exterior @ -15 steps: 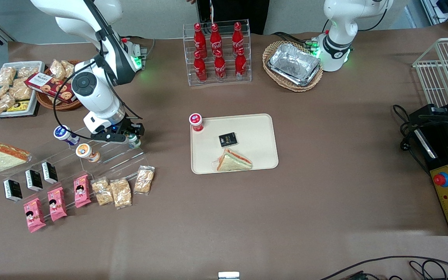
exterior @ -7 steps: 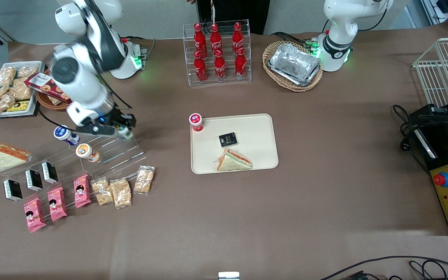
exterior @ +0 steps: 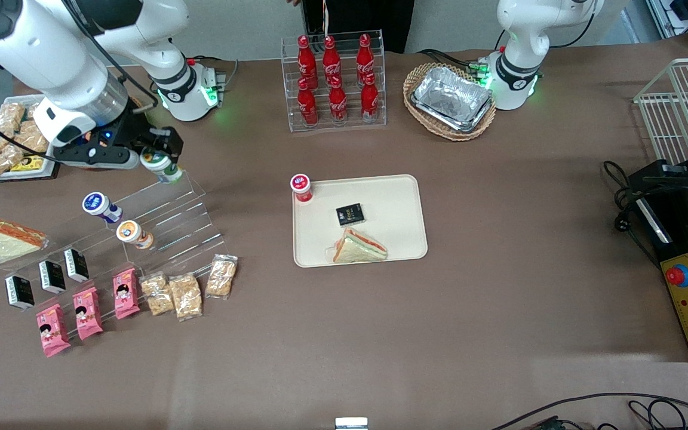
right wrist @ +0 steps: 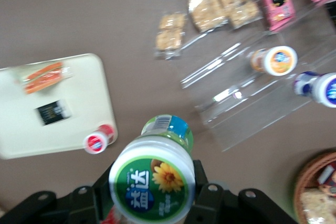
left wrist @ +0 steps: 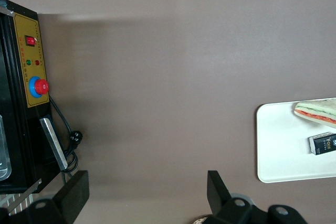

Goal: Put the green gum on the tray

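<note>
Above the clear stepped rack (exterior: 168, 221), gripper (exterior: 162, 156) is clamped on the green gum (exterior: 160, 165), so carrying it over to the tray (exterior: 398, 197) looks next.

Bright even light; blurry wrist view

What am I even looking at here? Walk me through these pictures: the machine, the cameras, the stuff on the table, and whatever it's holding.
These are two robot arms at a brown table. One picture looks down from the front; the other two come from cameras on the arms' wrists. The working arm's gripper is shut on the green gum, a small bottle with a green-and-white lid, held above a clear stepped stand. Toward the middle lies the tray, holding a sandwich, a black packet and a red-lidded bottle. Snacks and cola bottles lie around.
</note>
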### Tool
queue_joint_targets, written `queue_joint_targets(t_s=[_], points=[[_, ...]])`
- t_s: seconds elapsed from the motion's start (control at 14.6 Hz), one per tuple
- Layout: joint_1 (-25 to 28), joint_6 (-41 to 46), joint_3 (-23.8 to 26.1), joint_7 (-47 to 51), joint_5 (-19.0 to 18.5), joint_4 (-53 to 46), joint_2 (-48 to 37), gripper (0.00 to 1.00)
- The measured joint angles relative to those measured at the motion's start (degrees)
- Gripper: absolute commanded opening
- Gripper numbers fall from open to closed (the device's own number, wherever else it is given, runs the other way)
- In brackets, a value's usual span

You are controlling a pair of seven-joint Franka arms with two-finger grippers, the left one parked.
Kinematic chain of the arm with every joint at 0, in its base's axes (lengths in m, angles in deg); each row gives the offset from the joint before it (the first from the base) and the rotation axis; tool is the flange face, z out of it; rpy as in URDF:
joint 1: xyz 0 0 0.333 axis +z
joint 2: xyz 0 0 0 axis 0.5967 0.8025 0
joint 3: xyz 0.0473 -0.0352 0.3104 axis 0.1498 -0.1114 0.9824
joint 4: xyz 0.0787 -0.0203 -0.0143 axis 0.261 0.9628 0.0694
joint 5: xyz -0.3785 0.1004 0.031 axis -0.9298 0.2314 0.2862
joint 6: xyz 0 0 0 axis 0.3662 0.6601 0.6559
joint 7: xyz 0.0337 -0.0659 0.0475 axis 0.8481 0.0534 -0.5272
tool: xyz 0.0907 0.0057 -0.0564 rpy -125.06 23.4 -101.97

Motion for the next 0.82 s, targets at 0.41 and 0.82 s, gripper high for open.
queue_joint_targets(t_s=[0.41,0.82], points=[[13.1,-1.1,0.3,17.1,1.9,-6.7,8.4,0.00],[24.5,-16.2,0.4,27.6,1.9,-7.6,21.7,0.00]])
